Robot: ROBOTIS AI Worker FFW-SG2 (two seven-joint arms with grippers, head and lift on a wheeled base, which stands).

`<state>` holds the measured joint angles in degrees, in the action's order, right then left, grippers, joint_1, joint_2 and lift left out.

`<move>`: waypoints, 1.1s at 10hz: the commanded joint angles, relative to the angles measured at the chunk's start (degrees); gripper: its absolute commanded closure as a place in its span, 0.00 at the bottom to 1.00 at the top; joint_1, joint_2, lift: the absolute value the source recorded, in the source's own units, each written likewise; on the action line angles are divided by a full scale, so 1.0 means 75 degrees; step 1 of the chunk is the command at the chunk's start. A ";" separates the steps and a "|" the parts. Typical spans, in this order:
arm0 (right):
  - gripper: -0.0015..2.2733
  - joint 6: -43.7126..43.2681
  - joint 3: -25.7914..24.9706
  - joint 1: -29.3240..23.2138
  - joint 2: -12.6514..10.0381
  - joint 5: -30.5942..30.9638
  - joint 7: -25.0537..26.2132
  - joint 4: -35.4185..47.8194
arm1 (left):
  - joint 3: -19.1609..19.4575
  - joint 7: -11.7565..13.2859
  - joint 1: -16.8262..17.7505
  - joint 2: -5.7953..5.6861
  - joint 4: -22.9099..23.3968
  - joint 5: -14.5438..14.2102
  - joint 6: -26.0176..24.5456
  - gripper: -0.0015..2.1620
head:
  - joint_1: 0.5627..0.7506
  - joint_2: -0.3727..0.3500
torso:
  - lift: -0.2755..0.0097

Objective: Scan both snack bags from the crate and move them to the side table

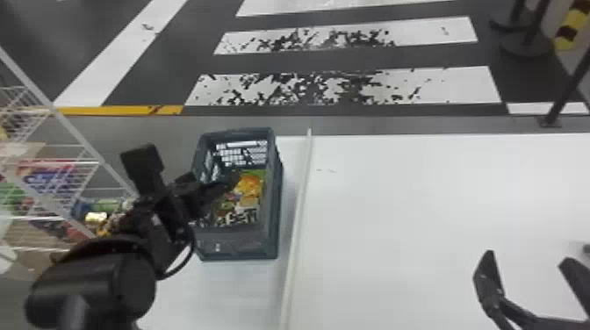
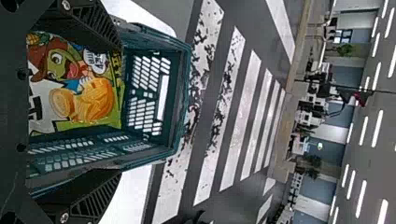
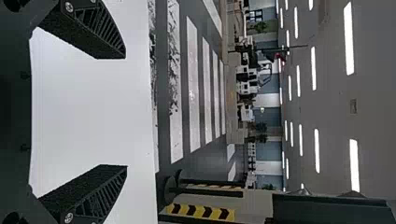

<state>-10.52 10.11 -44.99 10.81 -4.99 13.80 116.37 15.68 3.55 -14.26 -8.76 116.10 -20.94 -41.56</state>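
Observation:
In the head view my left gripper is open at the dark crate, one finger outside its left wall, the other over the opening. A colourful snack bag lies inside; I cannot tell whether another is under it. The left wrist view has the open left gripper with the crate and the bag, printed with a green cartoon character and yellow snacks, between its spread fingers. My right gripper is open above the white table at the right; in its wrist view the right gripper holds nothing.
A raised white strip runs beside the crate, along the white table. Wire shelving with coloured packages stands at the left, close to the left arm. Black posts stand on the floor at the far right.

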 commanded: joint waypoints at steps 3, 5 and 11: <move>0.04 0.0507 -0.0024 0.0198 0.0129 -0.0073 0.0000 -0.0070 | -0.0274 -0.0016 0.1362 -0.0015 -0.1488 0.0307 -0.0454 0.04 | 0.70 0.78 | 0.86; 0.04 0.0578 -0.0071 0.0269 0.0258 -0.0191 0.0000 -0.0070 | -0.0626 -0.0157 0.1913 0.0008 -0.2074 0.0600 -0.0711 0.04 | 0.70 0.76 | 0.86; 0.04 0.0836 -0.0071 0.0515 0.0398 -0.0495 0.0012 -0.0258 | -0.1024 -0.0520 0.2592 0.0149 -0.2883 0.1128 -0.0899 0.07 | 0.70 0.69 | 0.86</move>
<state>-4.40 9.58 -41.26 13.78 -8.57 13.84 114.52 7.93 -0.35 5.10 -7.47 94.50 -12.52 -48.09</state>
